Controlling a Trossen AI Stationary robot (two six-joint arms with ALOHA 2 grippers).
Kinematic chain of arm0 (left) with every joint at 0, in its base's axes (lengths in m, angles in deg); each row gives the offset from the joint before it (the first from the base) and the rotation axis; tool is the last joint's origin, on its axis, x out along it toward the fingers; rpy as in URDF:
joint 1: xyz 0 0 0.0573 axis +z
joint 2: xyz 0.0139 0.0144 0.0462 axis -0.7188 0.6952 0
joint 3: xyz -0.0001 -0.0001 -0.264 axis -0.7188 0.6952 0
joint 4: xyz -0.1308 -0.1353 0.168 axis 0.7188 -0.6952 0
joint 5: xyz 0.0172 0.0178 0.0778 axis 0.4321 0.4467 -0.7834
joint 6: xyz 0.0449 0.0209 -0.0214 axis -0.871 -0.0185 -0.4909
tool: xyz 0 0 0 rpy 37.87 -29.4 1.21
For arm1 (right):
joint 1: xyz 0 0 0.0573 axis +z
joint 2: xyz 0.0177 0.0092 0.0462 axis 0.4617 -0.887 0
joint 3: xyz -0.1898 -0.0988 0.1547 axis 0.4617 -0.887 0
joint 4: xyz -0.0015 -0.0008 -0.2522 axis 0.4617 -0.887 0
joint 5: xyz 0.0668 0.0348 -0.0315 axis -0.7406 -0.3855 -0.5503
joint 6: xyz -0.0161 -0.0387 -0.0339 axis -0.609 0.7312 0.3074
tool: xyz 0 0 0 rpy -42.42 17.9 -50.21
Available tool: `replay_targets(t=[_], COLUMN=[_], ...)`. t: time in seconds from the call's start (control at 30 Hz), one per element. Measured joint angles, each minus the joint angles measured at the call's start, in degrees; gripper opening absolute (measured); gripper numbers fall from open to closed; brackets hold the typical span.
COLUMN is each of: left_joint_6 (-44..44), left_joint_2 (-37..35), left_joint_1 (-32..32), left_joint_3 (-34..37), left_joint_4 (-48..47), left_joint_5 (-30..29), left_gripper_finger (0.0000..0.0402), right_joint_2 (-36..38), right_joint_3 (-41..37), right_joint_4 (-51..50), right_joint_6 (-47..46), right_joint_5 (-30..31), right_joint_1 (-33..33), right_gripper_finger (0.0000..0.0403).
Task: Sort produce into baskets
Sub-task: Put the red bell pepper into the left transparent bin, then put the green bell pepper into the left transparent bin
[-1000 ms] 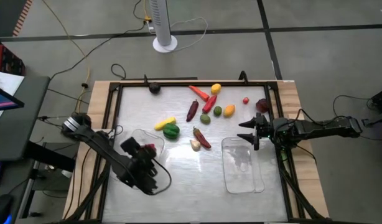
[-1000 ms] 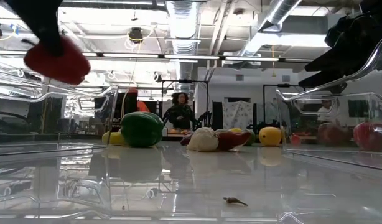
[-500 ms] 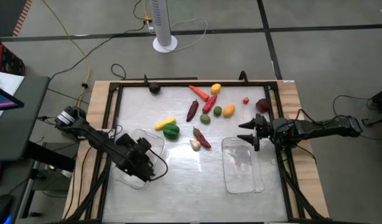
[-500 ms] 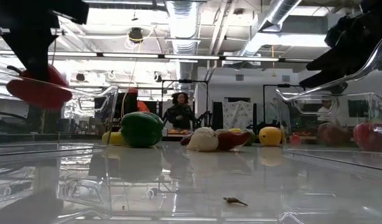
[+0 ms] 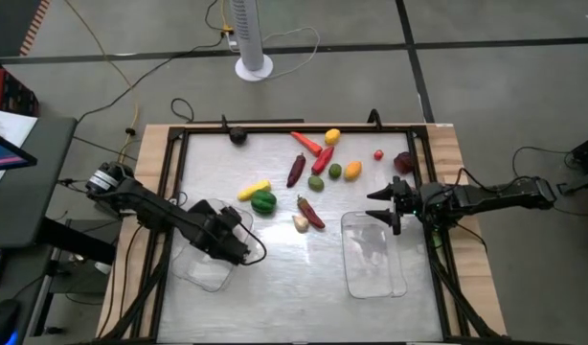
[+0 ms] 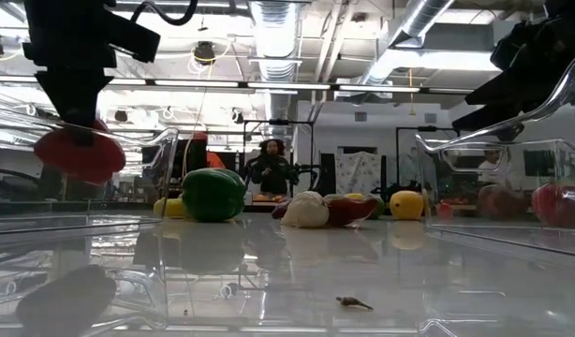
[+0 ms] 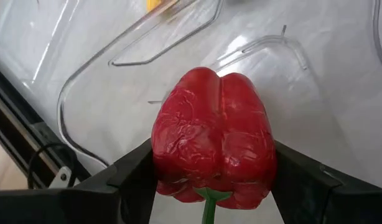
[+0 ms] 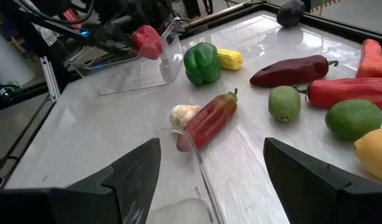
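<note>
A glossy white table (image 5: 275, 182) sits amid what looks like workshop clutter.

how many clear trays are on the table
2: the left tray sits under the left gripper, and the right tray lies by the right gripper.

we see the left gripper (image 5: 238, 245) reaching from the table's left edge, low over the left tray (image 5: 206, 275), its fingers (image 7: 132, 171) clamped on either side of a red pepper (image 7: 214, 137). the right gripper (image 5: 378, 206) waits beside the right tray (image 5: 373, 278), fingers (image 8: 315, 174) spread apart and holding nothing.
</note>
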State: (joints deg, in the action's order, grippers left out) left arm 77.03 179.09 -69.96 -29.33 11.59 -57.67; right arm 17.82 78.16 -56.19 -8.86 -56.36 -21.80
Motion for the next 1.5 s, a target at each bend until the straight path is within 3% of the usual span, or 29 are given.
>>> replay_targets(t=[0.17, 0.43, 0.77, 1.0, 1.3, 1.5], left_joint_6=[-2.5, -4.1, -4.2, -4.6, -10.1, -17.5], left_joint_2=[-0.1, -0.5, -0.4, -0.4, -0.4, -0.1], left_joint_1=[0.0, 0.0, 0.3, 0.8, 6.7, 13.9], left_joint_3=[0.0, 0.0, -1.8, -10.8, -13.6, -13.6], left_joint_4=[-2.1, 1.2, -0.9, -7.0, -6.2, 1.2], left_joint_5=[-3.3, -1.4, 5.0, 1.4, -0.6, -1.0], left_gripper_finger=[0.0243, 0.0248, 0.0355, 0.0367, 0.0368, 0.0368], right_joint_2=[0.0, 0.0, 0.0, 0.0, 0.0, 0.0], right_joint_3=[0.0, 0.0, 0.0, 0.0, 0.0, 0.0], right_joint_4=[-0.1, -0.2, -0.3, -0.1, -0.3, -0.3], right_joint_6=[0.0, 0.2, 0.2, 0.1, 0.1, 0.1], right_joint_5=[0.0, 0.0, 0.0, 0.0, 0.0, 0.0], right_joint_1=[0.0, 0.0, 0.0, 0.0, 0.0, 0.0], right_gripper_finger=[0.031, 0.031, 0.031, 0.031, 0.031, 0.031])
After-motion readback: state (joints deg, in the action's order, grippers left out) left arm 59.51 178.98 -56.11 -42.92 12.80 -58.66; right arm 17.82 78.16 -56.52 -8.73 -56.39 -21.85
